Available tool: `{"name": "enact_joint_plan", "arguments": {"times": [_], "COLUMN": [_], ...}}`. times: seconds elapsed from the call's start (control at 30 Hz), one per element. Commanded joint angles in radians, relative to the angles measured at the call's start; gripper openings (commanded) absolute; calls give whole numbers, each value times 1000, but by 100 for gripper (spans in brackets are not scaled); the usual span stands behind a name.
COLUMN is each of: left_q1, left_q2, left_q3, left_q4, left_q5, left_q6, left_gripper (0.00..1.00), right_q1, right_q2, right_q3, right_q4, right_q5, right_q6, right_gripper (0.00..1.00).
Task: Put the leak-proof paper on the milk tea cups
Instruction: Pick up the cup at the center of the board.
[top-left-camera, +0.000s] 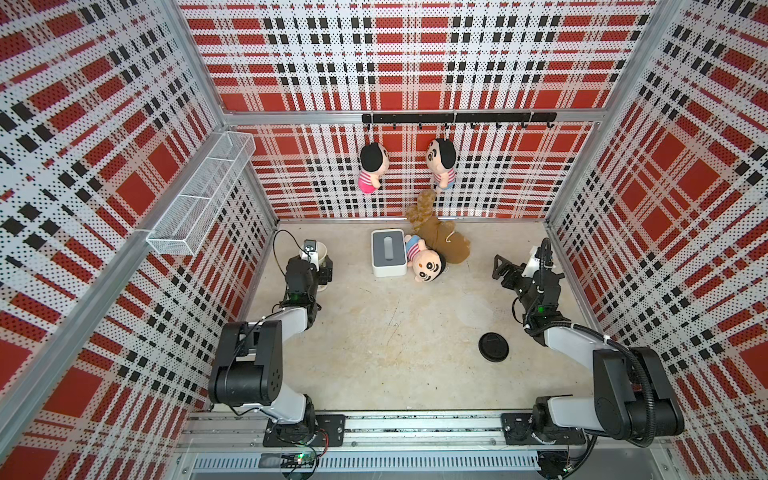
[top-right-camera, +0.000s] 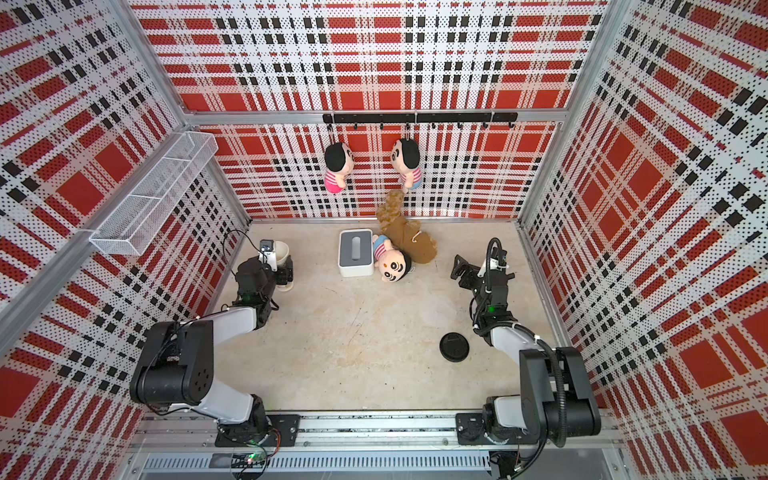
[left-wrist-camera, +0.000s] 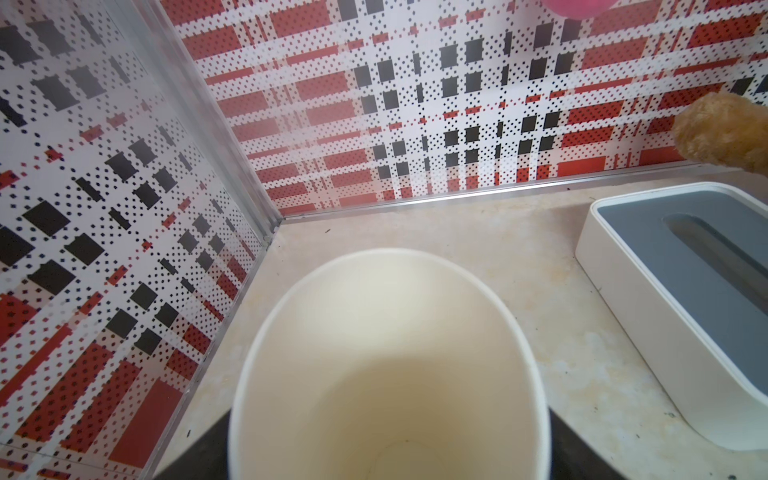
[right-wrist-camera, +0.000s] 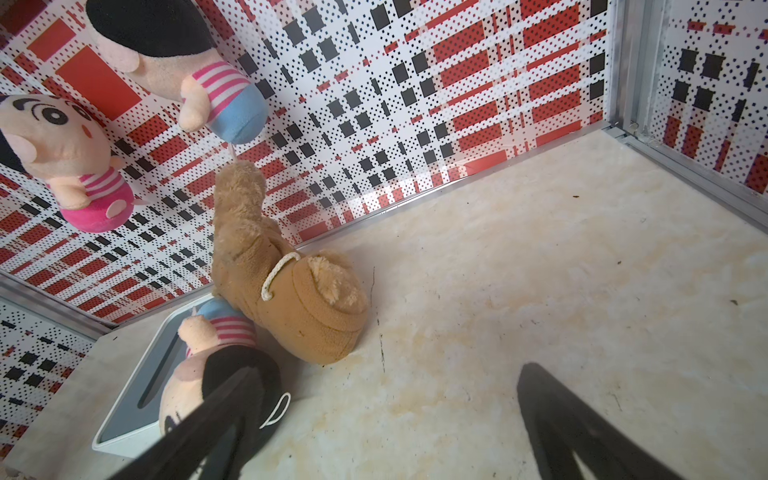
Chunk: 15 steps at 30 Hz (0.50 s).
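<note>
The cup (top-left-camera: 321, 250) stands upright in the far left corner of the table (top-left-camera: 395, 365), close to both walls and well to the left of the white box (top-left-camera: 388, 252) with the grey slotted top. It is a tall cream-white paper cup with a thin rolled rim. Seen from the left wrist, its mouth is uncovered and the pale inside looks empty (left-wrist-camera: 390, 365). In both top views most of its side is hidden by the arm.

The left gripper (top-left-camera: 319, 269) straddles the cup with a dark finger (left-wrist-camera: 195, 449) against the wall on each side. Whether they are pressing on it I cannot tell.

The right gripper (right-wrist-camera: 390, 370) hangs over bare table on the right. Its jaws are spread wide with nothing between them, and it points toward the doll (top-left-camera: 428, 264) and the brown plush toy (top-left-camera: 444, 241) lying beside the box.

In a top view, a faint pale round patch just beyond the black lid (top-left-camera: 493, 347) may be the paper sheet (top-left-camera: 475, 311), lying flat on the table. It is too faint to be sure.
</note>
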Motion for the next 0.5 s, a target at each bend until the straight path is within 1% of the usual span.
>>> {"name": "enact_joint_plan", "arguments": {"times": [0.0,0.13,0.2,0.27,0.33,0.4,0.47], "left_q1": [1,-12,-23,-50,-101,-176,-264], "left_q2": [-28,-108,-159,-235,-307,-373,-422], "left_q3": [-3,-25,-31,-53,-78,-101,-125], "left_q4": [-11,-45,-77,-89,-89,-89,-89], "left_q5": [19,64,132,220,286,306,326], "left_q6": [5,-9,-19,-28,-42,-54,-55], "left_gripper": [83,83,83,83,83,83,83], "right_q1": [6,8,16,31,54,80,102], "right_q2": [-12,-19,-21,-17,-6,12,34], "right_q3": [23,59,95,144,186,221,236], "right_q4": [-10,-110,-226,-391,-556,-712,-819], "right_q5": [-13,-63,-93,-114,-114,-91,-52], "right_q6": [6,17,34,46,45,44,32], "right_gripper": [100,100,100,100,100,100,100]}}
